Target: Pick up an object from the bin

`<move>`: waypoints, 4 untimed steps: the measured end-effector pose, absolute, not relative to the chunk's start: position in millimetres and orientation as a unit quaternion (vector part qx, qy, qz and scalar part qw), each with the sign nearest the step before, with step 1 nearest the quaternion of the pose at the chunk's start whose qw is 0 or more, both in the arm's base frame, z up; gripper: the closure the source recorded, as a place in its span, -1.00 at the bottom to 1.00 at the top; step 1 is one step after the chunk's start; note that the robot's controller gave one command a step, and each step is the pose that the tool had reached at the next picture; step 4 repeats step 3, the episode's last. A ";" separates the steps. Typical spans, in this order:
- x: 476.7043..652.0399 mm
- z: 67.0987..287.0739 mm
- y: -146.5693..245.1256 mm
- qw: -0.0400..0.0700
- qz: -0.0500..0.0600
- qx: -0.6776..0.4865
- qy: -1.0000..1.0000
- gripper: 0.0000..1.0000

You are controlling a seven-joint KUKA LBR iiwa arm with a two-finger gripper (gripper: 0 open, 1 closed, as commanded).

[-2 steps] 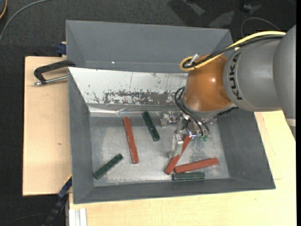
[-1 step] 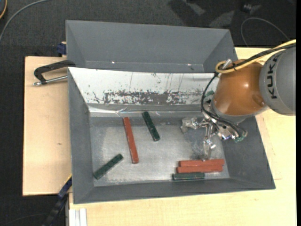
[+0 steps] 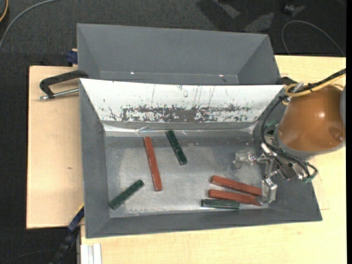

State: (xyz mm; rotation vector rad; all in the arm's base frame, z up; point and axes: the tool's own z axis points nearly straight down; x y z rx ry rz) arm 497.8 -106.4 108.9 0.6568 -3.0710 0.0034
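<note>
Grey bin [image 3: 93, 164] floor, few sticks. At the front wall, dark green stick [image 3: 220, 203] lies just left of gripper [image 3: 263, 176]. Behind it, two red sticks [image 3: 235, 190], right ends at the gripper. Arm w/ orange cover [image 3: 311, 120] leans in from right, wrist low; grip state can't tell. Well left of gripper: green stick [image 3: 126, 194], long red stick [image 3: 153, 164], and farthest back a second green stick [image 3: 176, 147].

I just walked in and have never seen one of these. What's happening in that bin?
A robot arm reaches in from the right. Its hand hangs at the bin's right end, by two red sticks and a dark green one. Nothing is seen held yet; three more sticks lie further left.
</note>
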 end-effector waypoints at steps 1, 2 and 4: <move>495.1 72.0 -78.7 0.002 -0.001 0.227 -0.974 -1.00; 497.0 74.7 -80.0 -0.002 0.000 0.226 -0.974 1.00; 507.1 232.9 -76.2 -0.008 0.002 0.170 -0.985 1.00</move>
